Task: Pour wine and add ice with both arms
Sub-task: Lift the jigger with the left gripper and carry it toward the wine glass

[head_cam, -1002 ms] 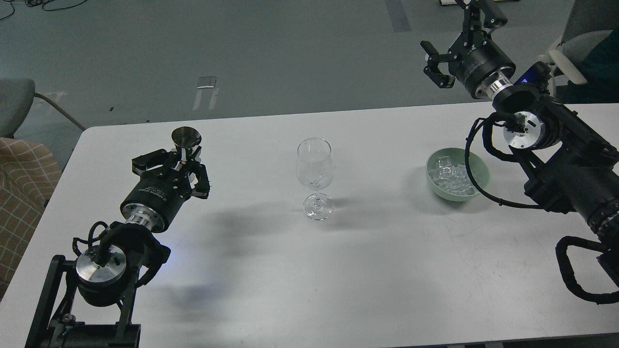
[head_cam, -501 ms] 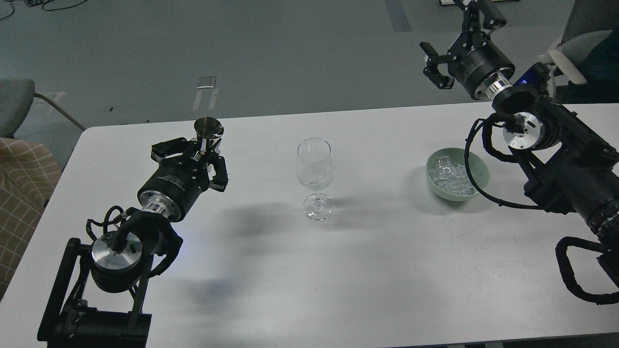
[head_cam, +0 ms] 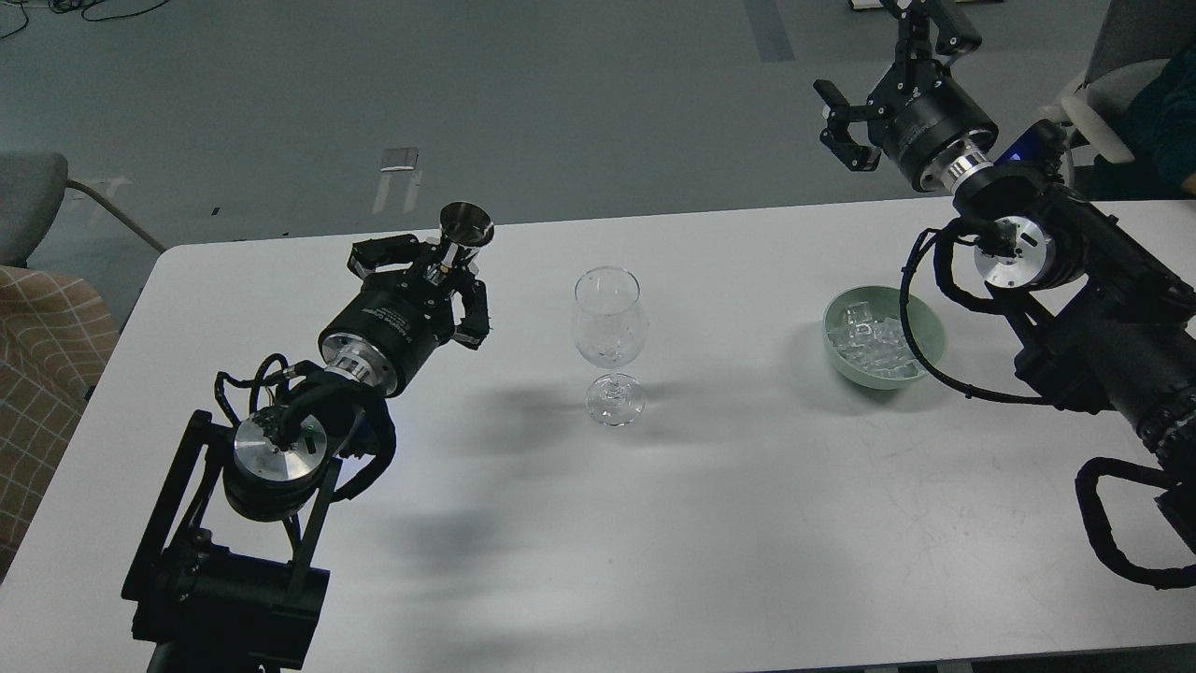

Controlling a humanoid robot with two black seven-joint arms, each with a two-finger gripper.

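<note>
The left gripper (head_cam: 447, 271) is clamped around a small metal cup (head_cam: 464, 227), left of the wine glass (head_cam: 609, 327). The right gripper (head_cam: 883, 89) hangs spread and empty beyond the table's (head_cam: 701, 523) far edge. The ice (head_cam: 874, 344) lies in the green bowl (head_cam: 925, 360) right of the glass.

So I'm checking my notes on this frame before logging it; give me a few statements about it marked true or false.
1. The left gripper holds a small metal cup. True.
2. The wine glass lies on its side. False: it stands upright on the table.
3. The ice sits in a green bowl. True.
4. The right gripper grips an ice cube. False: it is open and empty, raised beyond the table's far edge.
5. The wine glass is full of red wine. False: it looks empty.
</note>
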